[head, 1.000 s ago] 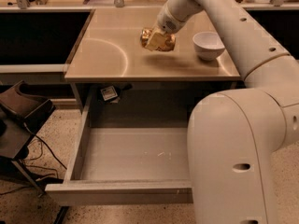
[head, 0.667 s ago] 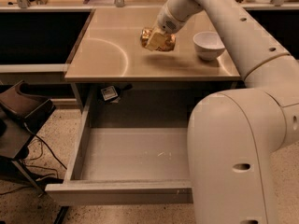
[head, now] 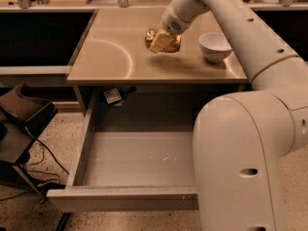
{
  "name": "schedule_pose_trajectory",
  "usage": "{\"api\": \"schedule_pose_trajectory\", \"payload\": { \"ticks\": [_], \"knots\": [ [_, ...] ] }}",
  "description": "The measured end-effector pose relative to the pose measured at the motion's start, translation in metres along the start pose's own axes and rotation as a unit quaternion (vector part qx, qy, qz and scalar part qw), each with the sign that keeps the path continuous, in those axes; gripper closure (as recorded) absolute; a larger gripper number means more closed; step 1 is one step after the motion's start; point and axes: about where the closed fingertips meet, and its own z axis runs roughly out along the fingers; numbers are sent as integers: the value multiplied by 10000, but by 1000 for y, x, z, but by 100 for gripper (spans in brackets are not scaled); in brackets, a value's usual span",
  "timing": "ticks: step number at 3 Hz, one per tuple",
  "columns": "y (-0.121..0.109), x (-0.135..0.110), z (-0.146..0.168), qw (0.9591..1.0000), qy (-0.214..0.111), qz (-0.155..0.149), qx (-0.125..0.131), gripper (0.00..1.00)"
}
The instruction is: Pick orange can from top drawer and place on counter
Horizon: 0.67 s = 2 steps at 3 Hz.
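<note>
The orange can (head: 173, 40) is over the middle of the beige counter (head: 106, 57), low at its surface, left of a white bowl. My gripper (head: 161, 42) reaches down from the upper right and is opening at the can, with a pale finger (head: 158, 44) across its front. I cannot tell whether the can touches the counter. The top drawer (head: 139, 162) below is pulled wide open and its grey bottom is bare.
A white bowl (head: 214, 46) stands on the counter's right side. My arm's large white body (head: 240, 153) covers the drawer's right part. Dark side shelves (head: 38, 37) flank the counter. A dark seat and cables (head: 24, 119) are on the floor at left.
</note>
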Motion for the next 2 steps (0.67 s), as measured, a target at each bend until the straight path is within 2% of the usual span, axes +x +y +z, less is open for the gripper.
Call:
{"api": "schedule_pose_trajectory", "payload": {
  "ticks": [1,2],
  "knots": [
    [0,0,0,10000,0,0,-1,0],
    [0,0,0,10000,0,0,-1,0]
  ]
}}
